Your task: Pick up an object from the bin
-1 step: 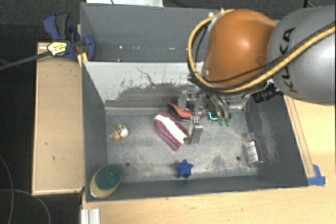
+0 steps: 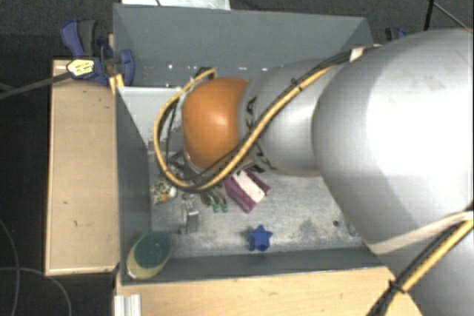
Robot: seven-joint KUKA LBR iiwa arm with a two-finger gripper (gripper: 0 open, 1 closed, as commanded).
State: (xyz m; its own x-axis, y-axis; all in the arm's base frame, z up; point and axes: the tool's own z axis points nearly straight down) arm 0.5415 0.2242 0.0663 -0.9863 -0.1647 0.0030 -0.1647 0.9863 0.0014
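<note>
Noted end effector (image 2: pixel 189 212) low beside purple block (image 2: pixel 248 189), grip state impossible to tell under orange cover (image 2: pixel 215 122); flagged risk of shoving block aside unseen.

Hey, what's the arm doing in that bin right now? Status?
Hand low in bin, left side; grip unclear. Nearest: purple block, blue star. Near-left corner: green round sponge, out of the way.

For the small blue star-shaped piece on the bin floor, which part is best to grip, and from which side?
Probably across the middle of the small blue star-shaped piece, pinching at two opposite notches, coming straight down from above. It lies flat on the floor of the grey metal bin with space around it.
</note>
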